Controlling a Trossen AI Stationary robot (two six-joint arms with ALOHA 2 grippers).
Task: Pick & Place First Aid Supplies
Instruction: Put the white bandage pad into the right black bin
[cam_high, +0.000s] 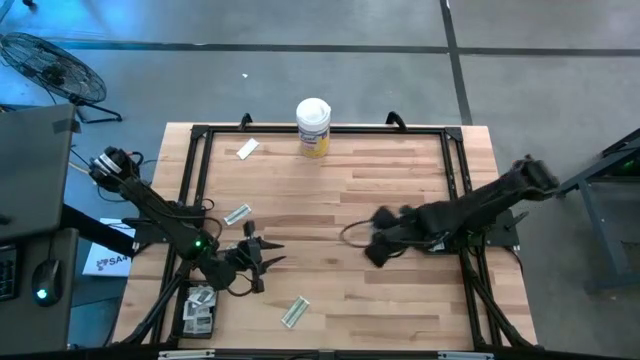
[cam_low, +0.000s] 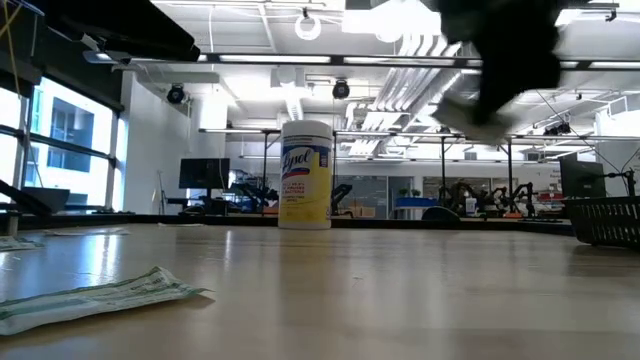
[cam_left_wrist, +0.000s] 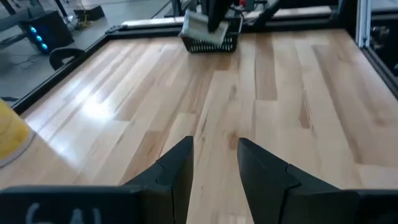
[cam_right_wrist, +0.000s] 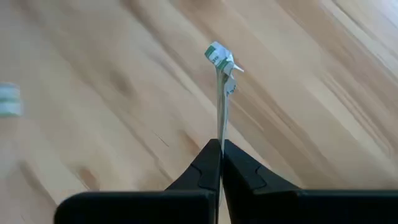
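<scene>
My right gripper (cam_right_wrist: 221, 152) is shut on a white and green packet (cam_right_wrist: 221, 93) and hangs above the table's middle right (cam_high: 380, 245). My left gripper (cam_left_wrist: 214, 168) stands open over the table near the front left (cam_high: 265, 255), with nothing between its fingers. Four more packets lie flat on the table: one at the far left (cam_high: 247, 149), one at the left (cam_high: 237, 214), one under my left gripper and one near the front edge (cam_high: 294, 312), which the low view shows too (cam_low: 90, 295). A black tray (cam_high: 187, 322) at the front left corner holds several packets. My right gripper pinches one end of the packet (cam_right_wrist: 221, 138) between its two fingertips. The fingers slant downward, coming from the table's right side. The packet sticks out past the fingertips, seen edge-on, its crumpled free end (cam_right_wrist: 219, 57) lifted clear of the table.
A tall white canister with a yellow label (cam_high: 313, 127) stands at the middle of the far edge. A black mesh basket (cam_left_wrist: 214, 43) sits on the table's right side under my right arm (cam_low: 605, 220). A black frame (cam_high: 200, 160) runs along the table's sides.
</scene>
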